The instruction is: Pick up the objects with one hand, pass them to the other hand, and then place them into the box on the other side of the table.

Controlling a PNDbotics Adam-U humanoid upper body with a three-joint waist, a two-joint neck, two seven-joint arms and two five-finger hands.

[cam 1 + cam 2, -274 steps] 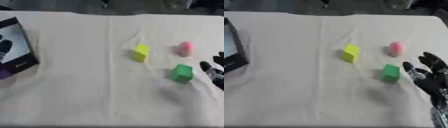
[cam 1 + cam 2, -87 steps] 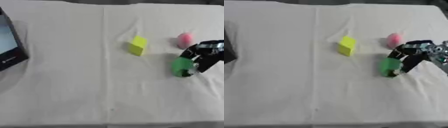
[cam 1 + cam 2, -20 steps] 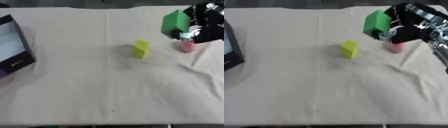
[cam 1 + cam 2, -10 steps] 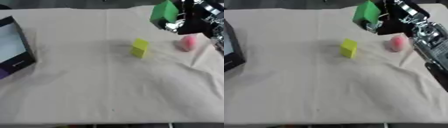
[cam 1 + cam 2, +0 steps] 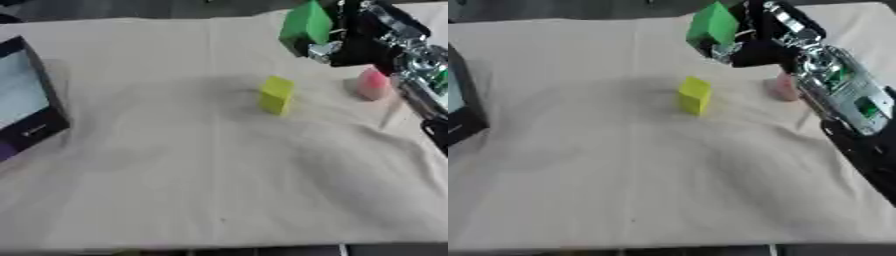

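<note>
A table point(image 5: 175, 190) covered in a pale cloth fills the view, with the dark box point(image 5: 22, 100) at its left edge — the far side from where the work is going on. The right arm comes in from the right, and its right hand point(image 5: 754, 47) is curled round a green block point(image 5: 713, 24), held up in the air above the far right part of the table. On the cloth below sit a yellow block point(image 5: 276, 94), standing upright near the middle, and a pink object point(image 5: 374, 84) just beside the arm; its shape is too blurred to name, perhaps a small rounded toy. The left hand shows in neither view. The green block lies well to the right of the box, so the pass turns on bringing the block leftward toward the middle, where the left hand would have to come up to meet it.
</note>
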